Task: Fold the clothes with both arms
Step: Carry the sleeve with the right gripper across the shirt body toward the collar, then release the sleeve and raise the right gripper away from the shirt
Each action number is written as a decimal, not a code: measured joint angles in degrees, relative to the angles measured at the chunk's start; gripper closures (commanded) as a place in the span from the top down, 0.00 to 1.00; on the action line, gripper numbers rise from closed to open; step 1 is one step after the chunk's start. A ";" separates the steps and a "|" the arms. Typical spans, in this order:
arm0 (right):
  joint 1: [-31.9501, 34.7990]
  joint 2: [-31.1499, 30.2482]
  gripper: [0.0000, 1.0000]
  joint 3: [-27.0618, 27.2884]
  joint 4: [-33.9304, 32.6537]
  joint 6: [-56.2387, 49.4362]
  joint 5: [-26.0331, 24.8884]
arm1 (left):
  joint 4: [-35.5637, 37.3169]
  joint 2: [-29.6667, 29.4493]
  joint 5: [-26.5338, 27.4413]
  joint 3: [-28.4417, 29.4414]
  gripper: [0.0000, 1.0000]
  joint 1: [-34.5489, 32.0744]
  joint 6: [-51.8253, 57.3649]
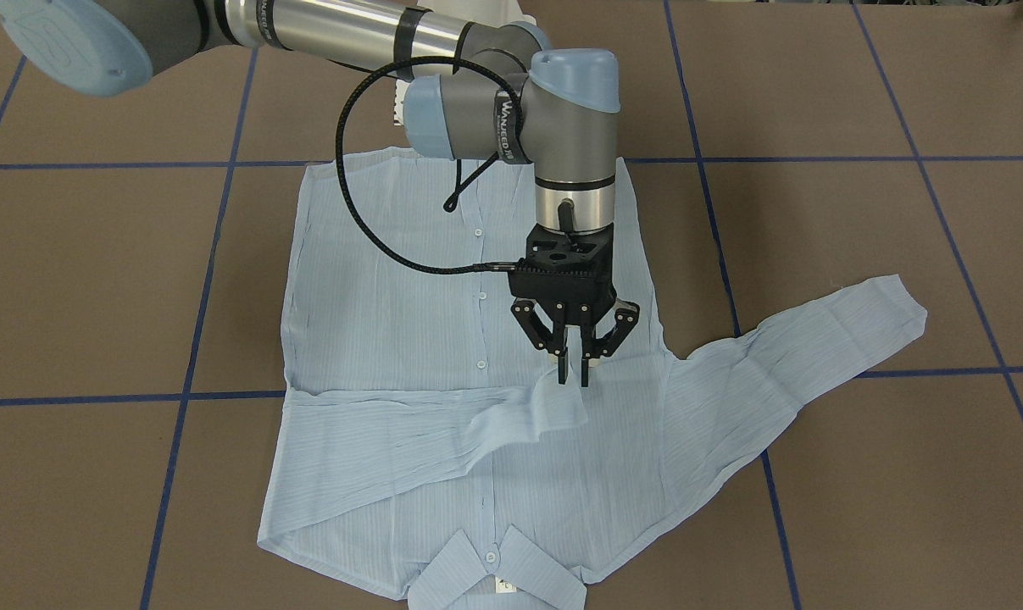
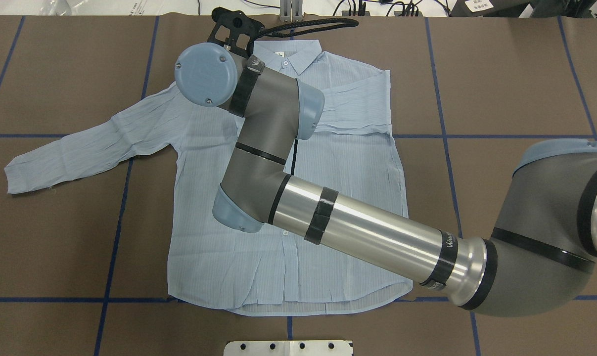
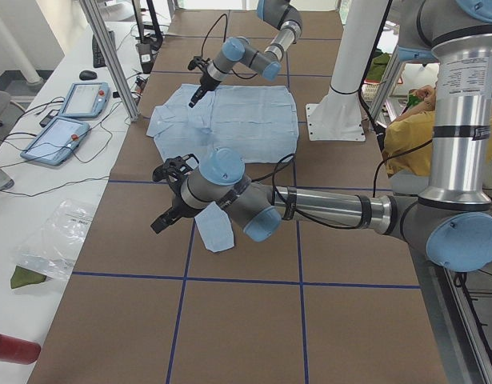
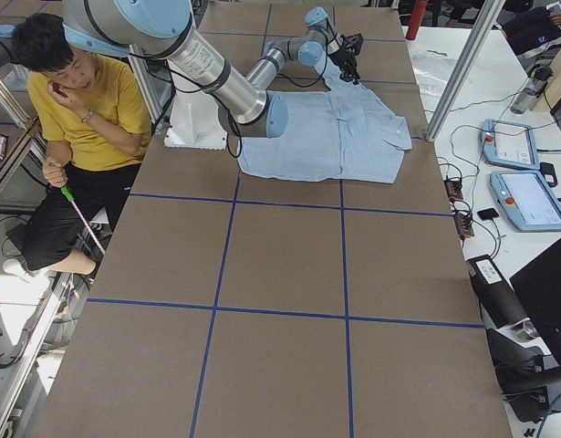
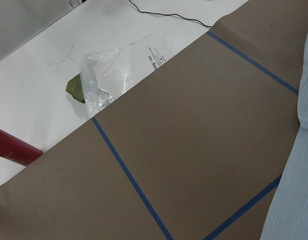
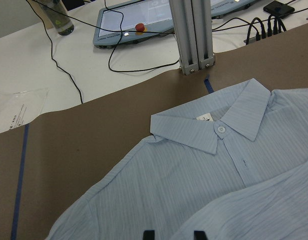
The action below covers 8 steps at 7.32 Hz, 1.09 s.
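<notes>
One shirt [image 1: 392,322] lies flat, buttons up, on the brown surface [image 1: 96,280]. One sleeve [image 1: 409,424] is folded across its chest and the other sleeve [image 1: 816,339] is spread sideways. There are two tools. The right tool [image 1: 573,373] hovers by the folded cuff, fingers narrowly parted, gripping nothing. I cannot tell the state of the left tool [image 3: 167,200].

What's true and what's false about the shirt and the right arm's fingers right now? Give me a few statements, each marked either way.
1. The shirt lies spread on the table with its collar buttoned. True.
2. The sleeve on the robot's right is folded across the chest. True.
3. The other sleeve is folded in too. False: it lies stretched out on the table, away from the body of the shirt.
4. The right gripper has its fingers clamped on the collar. False: they hang over the folded sleeve's end, a gap between them, gripping nothing.
</notes>
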 measured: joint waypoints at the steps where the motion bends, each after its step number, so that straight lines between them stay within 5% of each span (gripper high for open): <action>1: -0.02 0.98 1.00 -1.02 -0.30 0.40 0.44 | 0.00 0.14 -0.03 -0.03 1.00 0.00 0.02; 3: 1.08 1.56 1.00 -1.24 -2.20 0.42 2.60 | -0.02 0.41 -0.08 -0.17 1.00 0.00 0.06; 5: 7.06 -1.10 1.00 1.11 -5.56 -2.50 12.71 | -2.03 0.56 -0.06 -0.01 1.00 1.43 0.13; 8: 19.86 -18.84 1.00 17.61 -6.35 -21.76 31.01 | -6.56 1.33 0.18 1.20 1.00 8.98 -6.08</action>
